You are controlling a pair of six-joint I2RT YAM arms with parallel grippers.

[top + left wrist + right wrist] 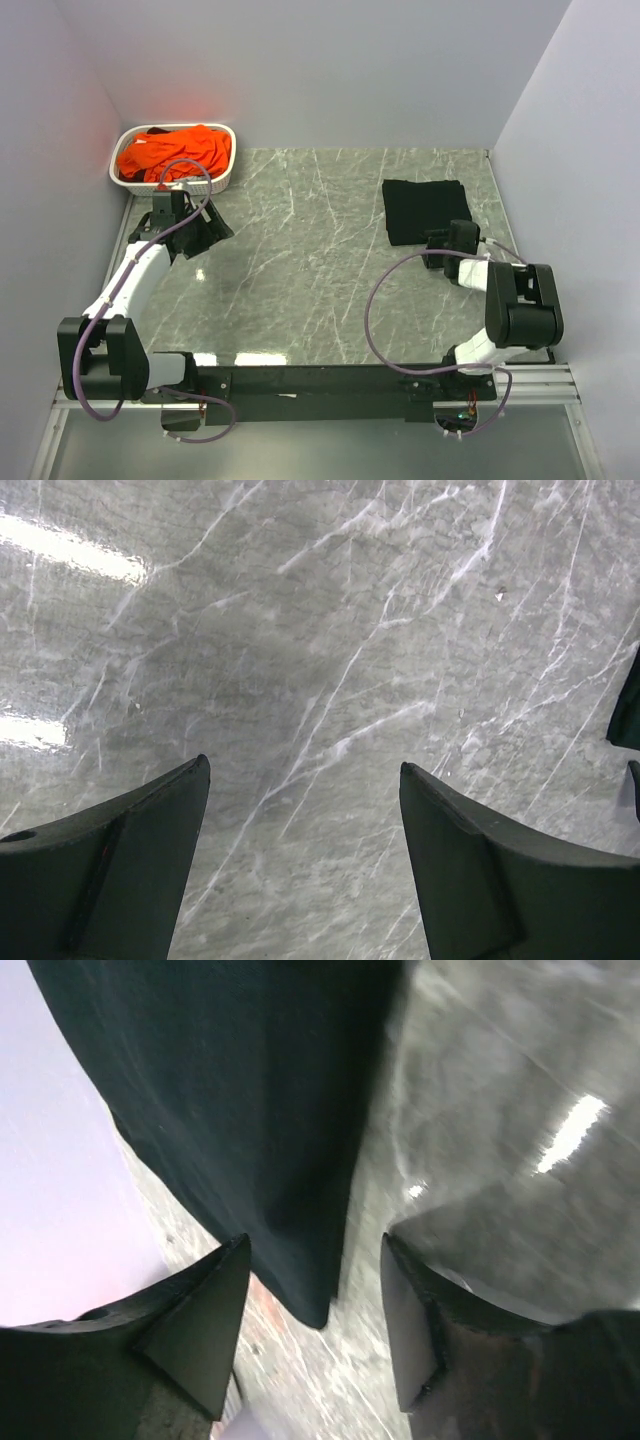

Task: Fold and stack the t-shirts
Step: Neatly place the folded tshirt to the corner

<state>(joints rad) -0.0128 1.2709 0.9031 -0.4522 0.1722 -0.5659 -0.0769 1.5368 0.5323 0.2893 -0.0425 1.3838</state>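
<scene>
a: start at the right arm's fingers. what are they doing?
b: they're spread, with a clear gap and nothing pinched. one corner of the black t-shirt reaches into the gap from the far side. neither finger seems to press it.
a: and seen from above?
b: the right gripper sits at the shirt's near edge, toward its right corner. the shirt lies folded flat into a neat block on the table, in the far right part, close to the right wall.
a: which way does it run?
b: it's a little longer side to side than front to back, so the long axis goes across the table. its edges sit almost square to the table's, turned only slightly.
a: now the left side.
b: the left gripper has its fingers wide apart, holding nothing. only bare marble shows between them. from above it hangs over the table's left side, just in front of the basket.
a: and in the basket?
b: the orange t-shirts are heaped up loose in the far left corner. the pile is crumpled, so i can't tell which way any of them points.
</scene>
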